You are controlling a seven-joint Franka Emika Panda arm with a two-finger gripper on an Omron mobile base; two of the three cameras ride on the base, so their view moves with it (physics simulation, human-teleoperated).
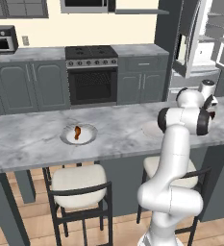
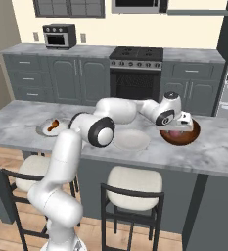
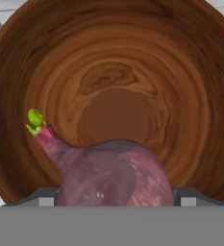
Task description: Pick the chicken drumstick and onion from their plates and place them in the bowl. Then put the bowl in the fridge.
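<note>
My fingers [image 2: 184,128] stand spread wide, and from the hand view I cannot tell whether they still touch the onion [image 3: 114,174] or have let it go. The onion, reddish-purple with a small green sprout, lies between them inside the bowl [image 3: 180,81], against its near wall. In the right base view I see the hand just above the bowl [image 2: 196,132], which rests on the marble desk [image 2: 218,152] toward its right end. Just left of the bowl lies the pale plate [image 2: 131,139], bare. Well to the left, the grey-rimmed plate [image 1: 87,140] carries the chicken drumstick [image 1: 77,132]. Beyond the desk's right end, the fridge [image 1: 205,43] stands with its doors open, white shelves showing.
</note>
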